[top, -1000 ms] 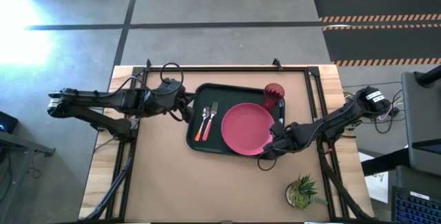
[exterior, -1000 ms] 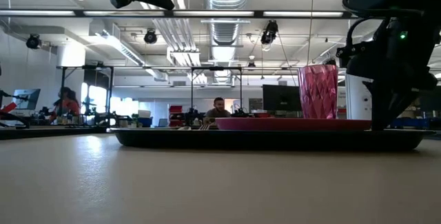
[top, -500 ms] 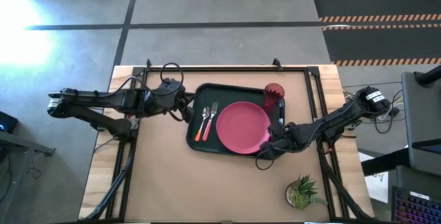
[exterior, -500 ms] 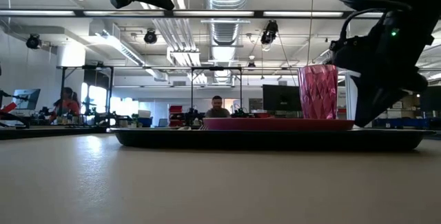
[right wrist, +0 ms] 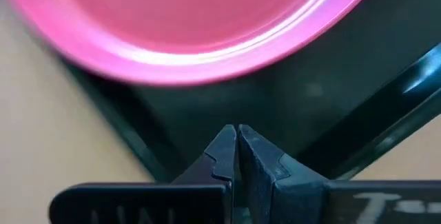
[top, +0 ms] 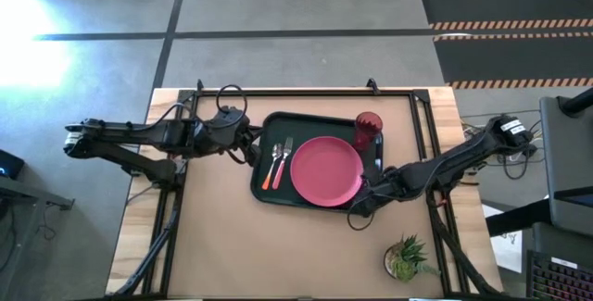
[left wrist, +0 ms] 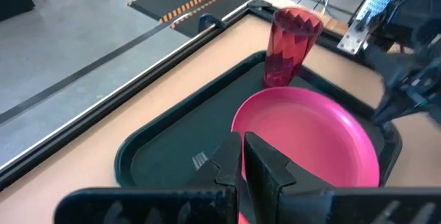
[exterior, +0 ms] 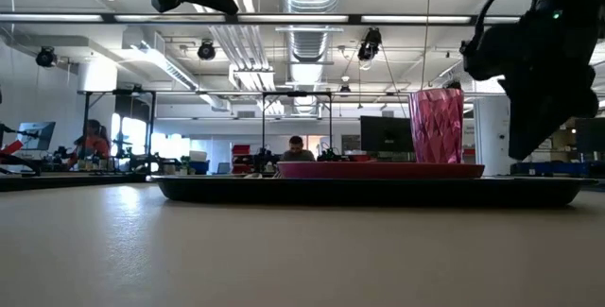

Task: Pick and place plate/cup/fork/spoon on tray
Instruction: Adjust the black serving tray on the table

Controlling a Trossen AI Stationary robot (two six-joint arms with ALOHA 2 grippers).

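Nothing much to read here: the only lettering is some pale marks on both grippers' housings in their wrist views, partly cut off at the frame edge, so I can't make them out. No brand on any of the tableware.

Counts: one tray (top: 267, 188), one plate (top: 326, 171), one cup (top: 368, 131), one fork (top: 284, 153), one spoon (top: 273, 168), plus one little potted plant (top: 406, 258) sitting on the desk (top: 222, 236) near the front right corner, well apart from the tray.

All four pieces are on the tray. The plate lies flat in the middle-right part, the cup stands upright at the tray's far right corner just beside the plate's rim, and the fork and spoon lie side by side on the left part, spoon nearer the tray's left edge.

Jaws: both sets are pressed together and empty. The right gripper hovers over the tray's near right corner, just off the plate's edge; its wrist view shows the fingertips (right wrist: 224, 148) meeting over dark tray floor with the pink rim ahead of them, not touching it. The left gripper (top: 252, 145) sits at the tray's left edge, closed on nothing, pointing across the tray toward the plate and cup.

In the low view a couple of people sit far back in the room.
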